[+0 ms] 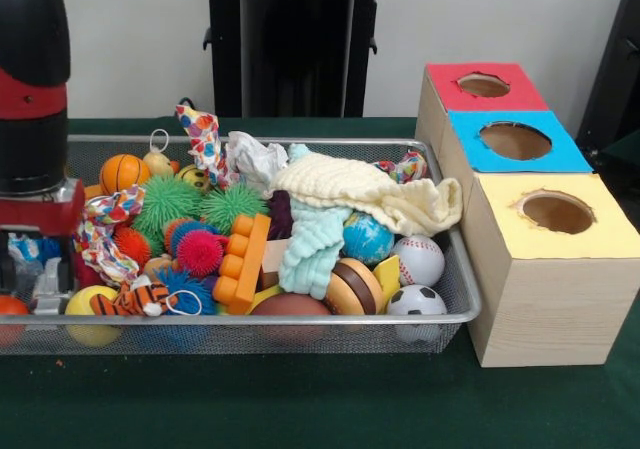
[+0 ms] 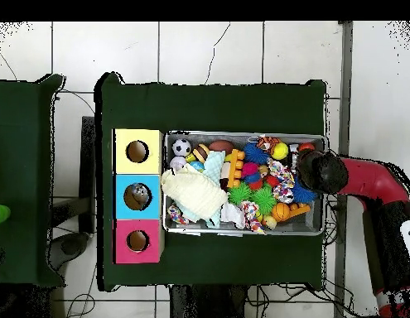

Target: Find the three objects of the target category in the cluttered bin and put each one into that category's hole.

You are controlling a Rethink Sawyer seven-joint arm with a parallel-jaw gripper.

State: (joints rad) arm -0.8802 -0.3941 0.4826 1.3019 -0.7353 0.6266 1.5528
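**A:** Where is the packaging in the wire mesh bin?

**B:** Along the near wall you'll see balls and other toys. No can or bottle shows. By the far wall lies what I judge to be a crumpled wrapper. It looks light, limp and slippery, so pinch a raised fold.

**A:** And the pincer?

**B:** It's low at the bin's end, beside the striped toy. You cannot tell whether it's spread or pressed together.

I'm seeing the arm hanging at nine o'clock over the wire bin; three boxes are sitting at three o'clock.
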